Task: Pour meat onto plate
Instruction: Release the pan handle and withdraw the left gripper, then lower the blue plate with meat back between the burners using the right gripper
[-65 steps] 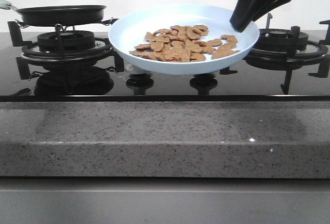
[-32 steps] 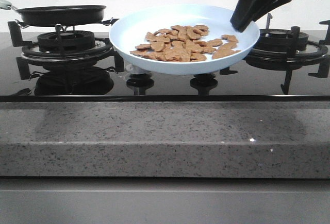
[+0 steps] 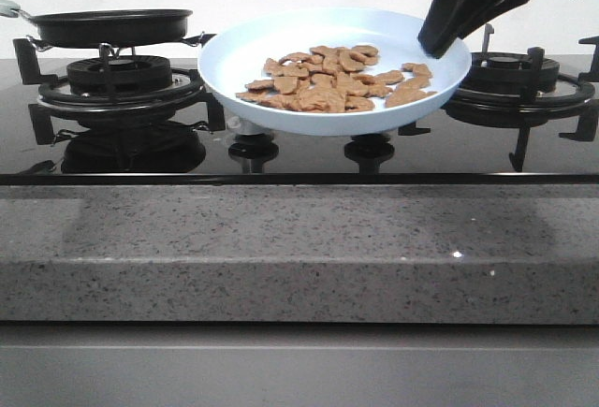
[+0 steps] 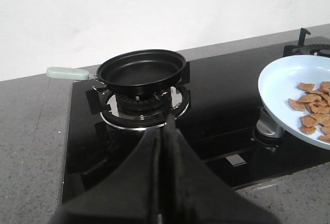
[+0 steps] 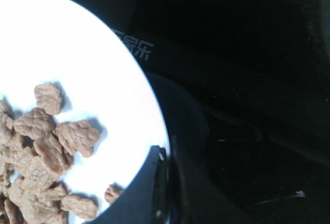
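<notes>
The right hand [image 3: 438, 44] is clamped shut on the rim of the plate [image 3: 243, 51], holding the pale blue dish raised above the black glass cooktop [image 3: 309, 159] with its right edge pinched between the dark fingers [image 5: 154, 193]. The left hand [image 4: 164, 131] has its fingers pressed together on nothing, poised apart from the plate and pointing toward the frying pan [image 4: 142, 69].

The meat [image 3: 332, 78] lies in a loose, flat scatter across the middle and right of the plate, the nearest slices just beside the right hand's fingers. The plate's left rim reaches close to the left burner grate [image 3: 122, 89], while its right rim overlaps the right burner grate [image 3: 538, 79] as seen from the front. Between the plate and the counter [image 3: 299, 248] edge, bare glass and two knobs [image 3: 253, 150] show.

The plate is smooth, glossy, round and shallow. The frying pan is matte black with a pale green handle [image 4: 67, 72], sitting on the left burner grate. The counter is speckled grey stone.
</notes>
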